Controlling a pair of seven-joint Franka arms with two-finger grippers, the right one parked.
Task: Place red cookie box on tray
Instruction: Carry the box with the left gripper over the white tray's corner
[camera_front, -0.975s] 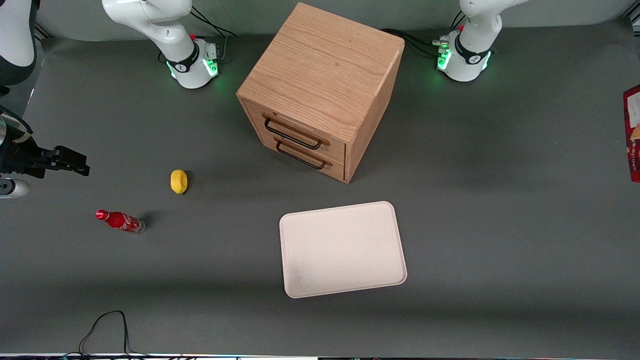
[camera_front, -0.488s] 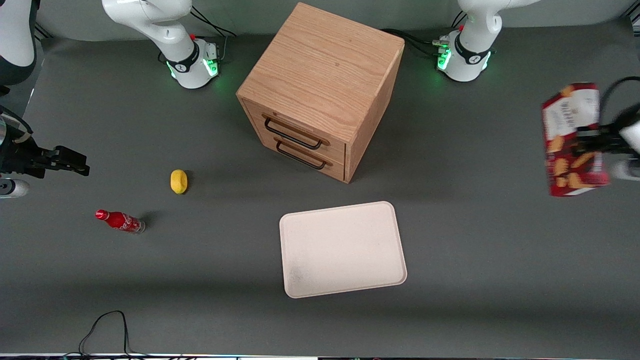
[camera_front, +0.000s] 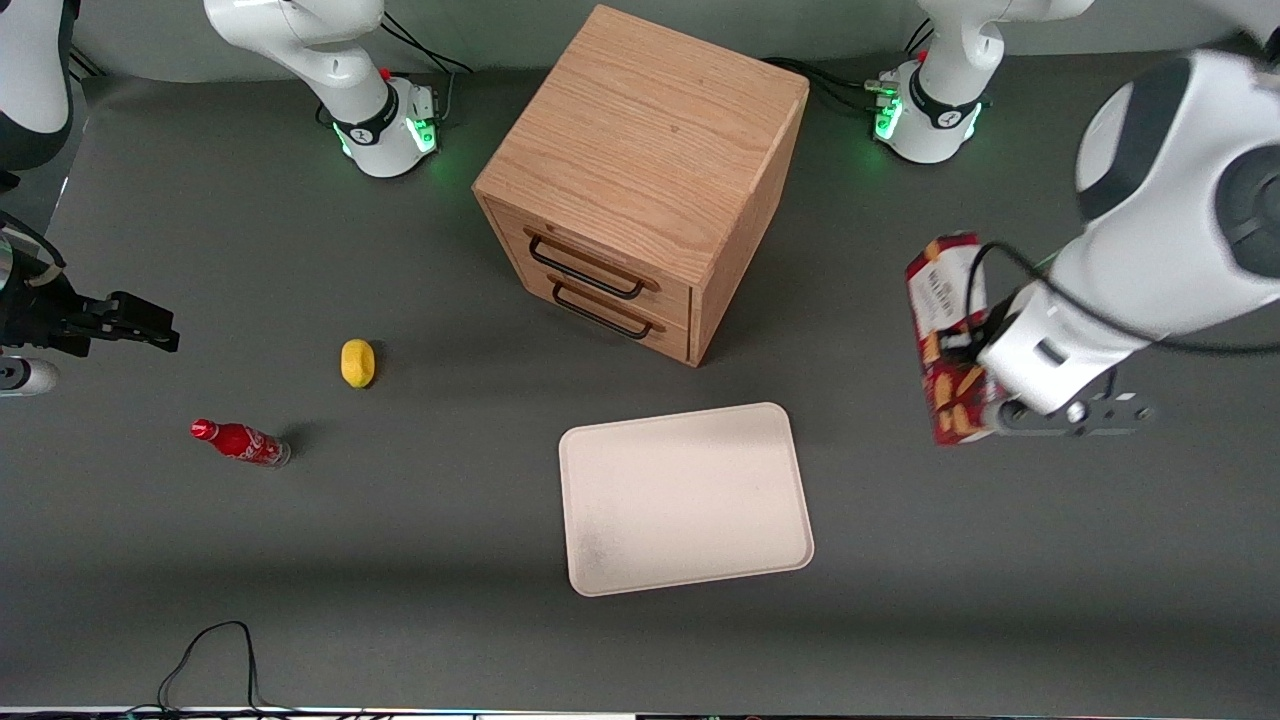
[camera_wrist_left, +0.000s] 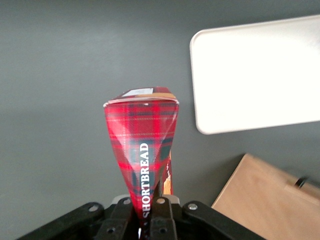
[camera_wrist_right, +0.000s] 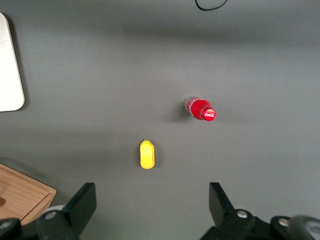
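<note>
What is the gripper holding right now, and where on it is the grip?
The gripper holds the red cookie box, its fingers shut on the box's narrow plaid edge at one end. The box hangs in the air toward the working arm's end of the table, not yet over the tray.

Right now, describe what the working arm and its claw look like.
The working arm has glossy white rounded shells with dark grey joint bands. A black cable loops along its wrist. Its base glows green. The claw, beside the tray's working-arm end, has black fingers fastened with silver screws.
</note>
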